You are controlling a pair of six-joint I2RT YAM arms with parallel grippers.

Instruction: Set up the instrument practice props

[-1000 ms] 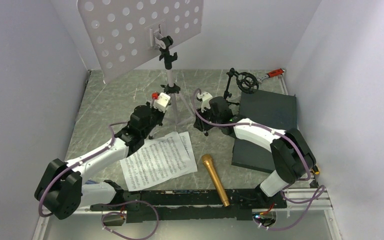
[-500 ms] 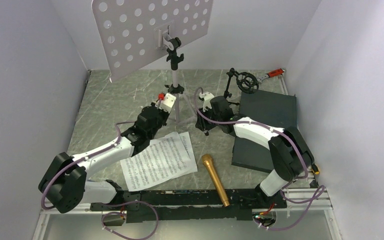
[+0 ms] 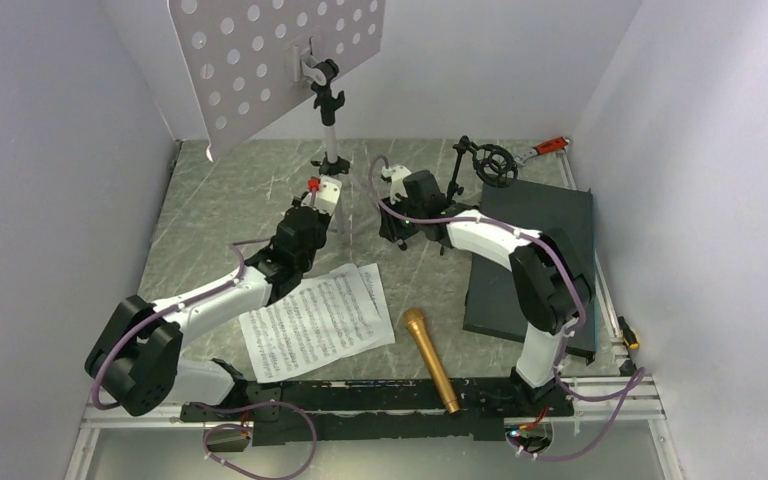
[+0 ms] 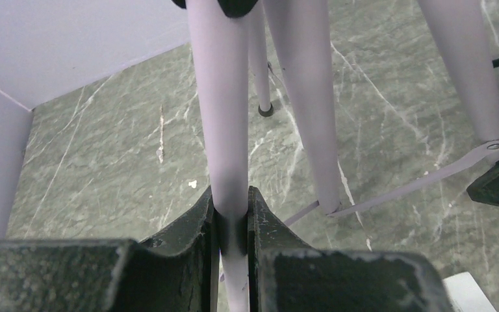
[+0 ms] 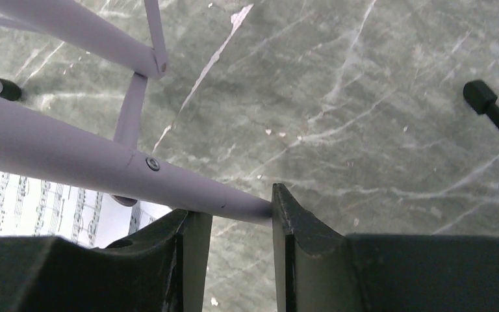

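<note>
Gold microphone (image 3: 430, 358): lies flat, well in front of the music stand (image 3: 303, 62).
Music sheets (image 3: 315, 320): flat, just in front of the stand's legs.
Left gripper (image 4: 232, 211): we squeeze one lilac stand tube; it runs upright between our fingers.
Right gripper (image 5: 237, 218): narrow gap. A leg's end lies across it, touching one finger. We cannot tell if it pinches.
Stand: upright between both arms; we think we are placing it.
Mic stand (image 3: 488, 163): right of the music stand.
</note>
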